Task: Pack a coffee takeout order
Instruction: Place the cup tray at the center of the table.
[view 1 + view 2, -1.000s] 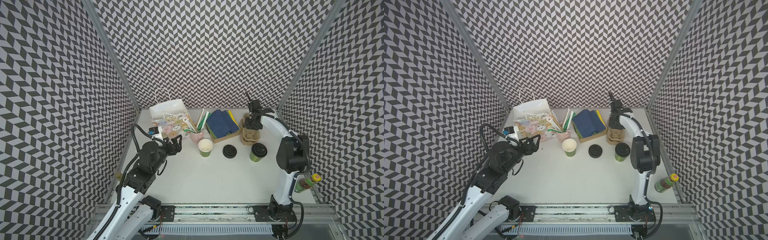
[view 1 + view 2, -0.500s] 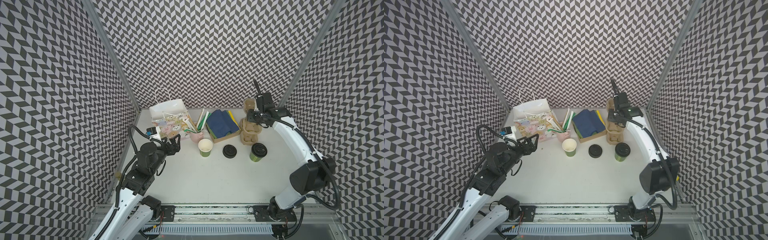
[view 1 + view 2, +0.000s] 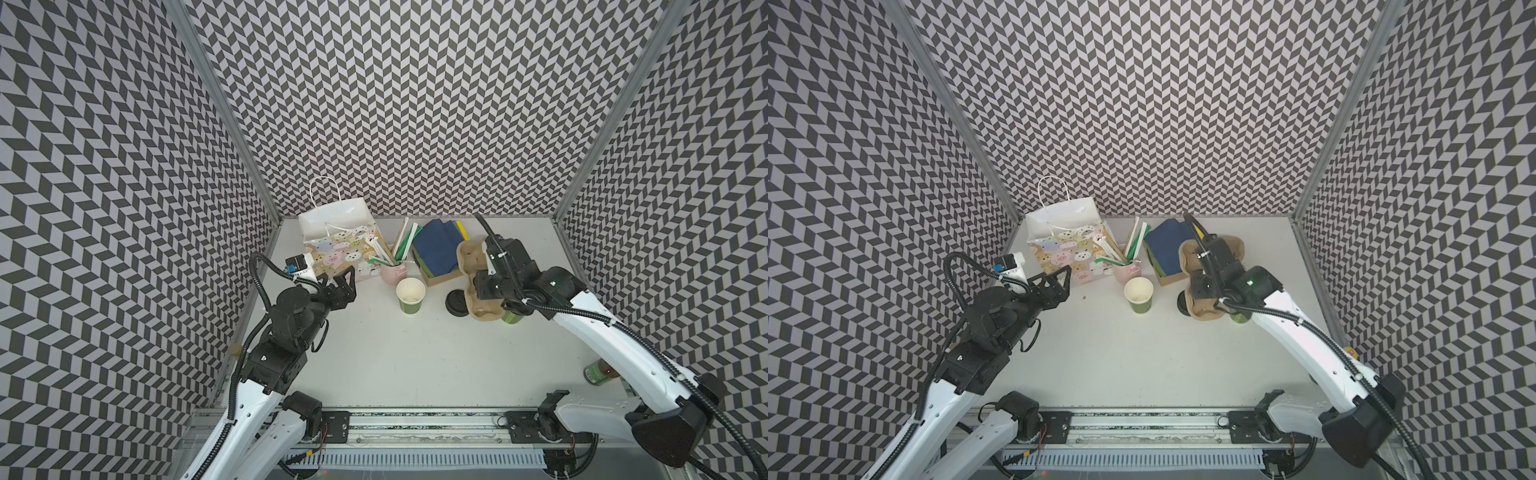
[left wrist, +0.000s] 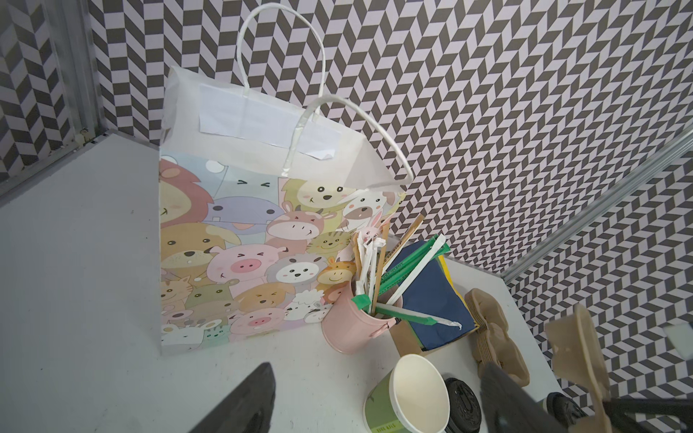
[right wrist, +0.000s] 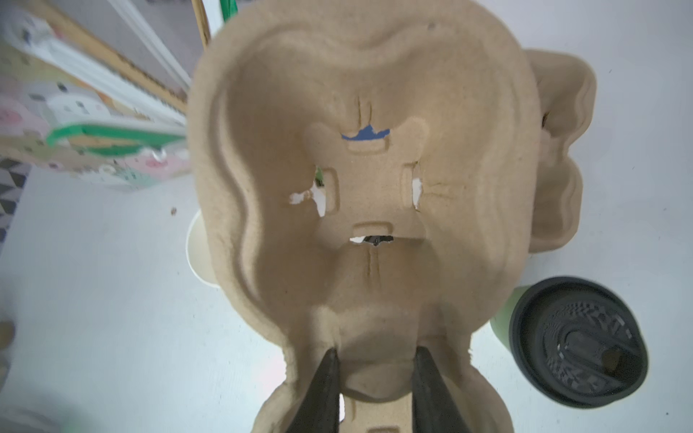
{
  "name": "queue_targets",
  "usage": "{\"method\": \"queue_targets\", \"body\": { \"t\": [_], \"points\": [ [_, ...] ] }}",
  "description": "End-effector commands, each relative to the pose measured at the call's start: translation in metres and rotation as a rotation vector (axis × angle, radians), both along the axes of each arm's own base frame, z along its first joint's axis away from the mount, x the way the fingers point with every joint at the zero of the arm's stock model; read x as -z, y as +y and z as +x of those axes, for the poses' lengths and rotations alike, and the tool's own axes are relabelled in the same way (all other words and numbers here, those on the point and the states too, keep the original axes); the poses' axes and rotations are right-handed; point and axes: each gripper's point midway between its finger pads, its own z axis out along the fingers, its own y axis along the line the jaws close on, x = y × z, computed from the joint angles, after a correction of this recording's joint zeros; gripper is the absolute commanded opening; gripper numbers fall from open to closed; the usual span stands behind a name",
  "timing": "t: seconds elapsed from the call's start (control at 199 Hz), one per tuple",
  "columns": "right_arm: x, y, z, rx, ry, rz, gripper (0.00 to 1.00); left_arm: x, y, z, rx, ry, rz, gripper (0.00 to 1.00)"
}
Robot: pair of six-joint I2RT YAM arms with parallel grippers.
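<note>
My right gripper (image 5: 375,354) is shut on the middle ridge of a tan cup carrier (image 5: 367,180), which hangs above the table (image 3: 415,365) over the black lid (image 3: 454,302) and partly over a lidded green cup (image 5: 579,341). In both top views the carrier (image 3: 471,266) (image 3: 1188,259) sticks out from under the right wrist. An open green cup (image 3: 410,296) (image 4: 408,397), white inside, stands left of the loose lid. Dark blue napkins (image 3: 436,247) lie in a cardboard box behind. My left gripper (image 3: 343,277) (image 4: 377,369) is open and holds nothing, near the bag.
A cartoon-animal paper bag (image 3: 340,241) (image 4: 243,243) stands open at the back left. A pink cup (image 3: 392,273) of straws and stirrers sits beside it. A stack of spare carriers (image 5: 558,150) (image 4: 495,337) stands behind the held one. A bottle (image 3: 596,372) lies at the front right edge.
My right arm has lifted a carrier off the stack and swung it forward and down over the lid and lidded cup. The left arm has barely shifted.
</note>
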Motion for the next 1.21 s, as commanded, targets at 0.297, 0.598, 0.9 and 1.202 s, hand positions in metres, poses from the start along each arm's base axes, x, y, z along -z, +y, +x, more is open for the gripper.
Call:
{"method": "queue_targets", "body": {
  "t": [0.297,0.598,0.9,1.202],
  "points": [
    [0.089,0.002,-0.057,0.034,0.126,-0.004,0.27,-0.046,0.022,0.006,-0.129,-0.049,-0.024,0.86],
    [0.122,0.011,-0.068,0.028,0.176,-0.035,0.29,-0.059,0.036,0.033,-0.190,0.007,-0.018,0.87],
    [0.152,0.006,-0.060,0.068,0.192,-0.110,0.31,-0.061,0.075,0.063,-0.293,0.089,-0.100,0.87],
    [0.157,0.005,-0.060,0.070,0.189,-0.114,0.35,-0.035,0.119,0.096,-0.414,0.195,-0.170,0.87]
  ]
}}
